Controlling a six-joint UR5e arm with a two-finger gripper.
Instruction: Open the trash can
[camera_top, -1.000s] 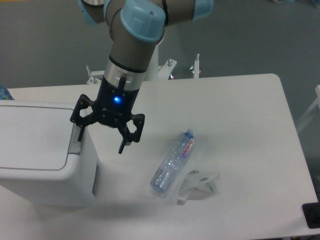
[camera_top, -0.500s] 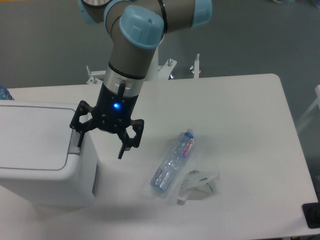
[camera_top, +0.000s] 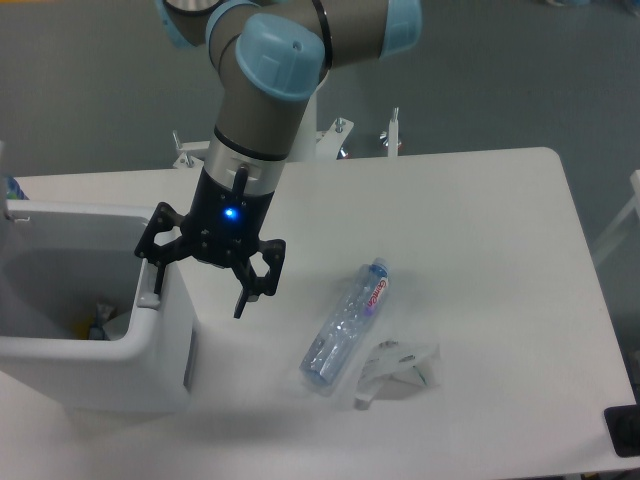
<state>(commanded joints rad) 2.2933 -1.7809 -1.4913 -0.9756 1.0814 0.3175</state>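
At the table's left edge, the trash can (camera_top: 110, 355) is standing open.
Scraps (camera_top: 97, 322) are lying inside; the gripper (camera_top: 198, 285), fingers spread wide, is hovering at its right rim.

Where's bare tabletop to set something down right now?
Free: the right half of the table, from the bottle out to the right edge, and the far strip behind the arm. Crowded: the left, with the open trash can and the pincer at its latch; the wrapper sits beside the bottle.
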